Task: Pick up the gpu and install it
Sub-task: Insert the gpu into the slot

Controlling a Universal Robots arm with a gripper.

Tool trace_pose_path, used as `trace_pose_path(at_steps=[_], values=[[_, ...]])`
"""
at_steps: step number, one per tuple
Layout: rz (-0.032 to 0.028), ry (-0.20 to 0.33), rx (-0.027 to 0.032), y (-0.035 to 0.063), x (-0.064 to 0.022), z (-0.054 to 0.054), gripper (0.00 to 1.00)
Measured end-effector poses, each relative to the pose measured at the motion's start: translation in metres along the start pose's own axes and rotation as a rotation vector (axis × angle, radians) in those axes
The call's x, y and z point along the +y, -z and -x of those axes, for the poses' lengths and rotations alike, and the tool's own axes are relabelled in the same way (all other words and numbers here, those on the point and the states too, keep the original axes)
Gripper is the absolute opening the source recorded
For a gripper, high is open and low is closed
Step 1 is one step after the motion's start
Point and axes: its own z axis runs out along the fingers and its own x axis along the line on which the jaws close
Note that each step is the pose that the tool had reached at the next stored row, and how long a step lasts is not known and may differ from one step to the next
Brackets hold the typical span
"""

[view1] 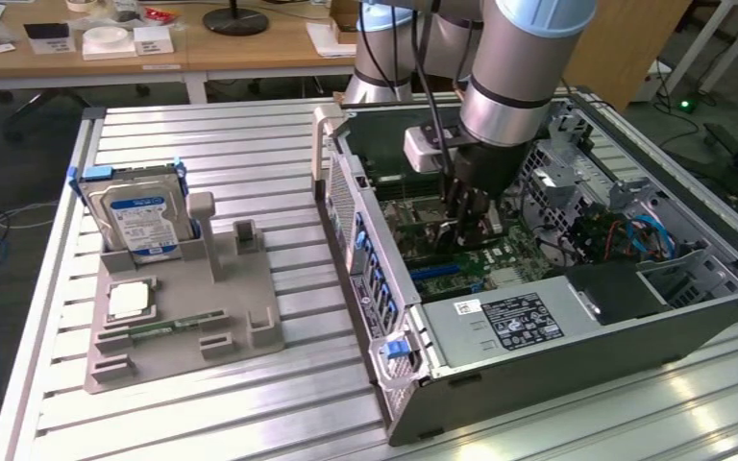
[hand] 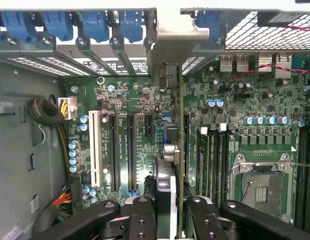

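A: Hovering inside the open computer case (view1: 575, 327), the gripper (view1: 467, 223) has its fingers (hand: 140, 220) clamped narrow on the gpu (hand: 180, 150).
B: Card's edge-on over the motherboard (hand: 125, 100) slots, grey bracket (hand: 167, 37) at the case's rear wall.

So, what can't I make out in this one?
- Wrist view: the graphics card, held in the jaws, is edge-on, so its face and the slot beneath it are hidden.
- Exterior view: the arm and jaws cover most of the card; whether it is seated cannot be told.
- Exterior view: the memory stick on the grey holder is too small to read.
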Motion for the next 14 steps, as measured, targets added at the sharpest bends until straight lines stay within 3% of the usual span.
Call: trace_pose_path(at_steps=[7,14], values=[[0.0001,0.0,0.0002,-0.0123,0.0004,0.0,0.28],[0.0003,0.0,0.0005,-0.0178,0.0037,-0.001,0.28]])
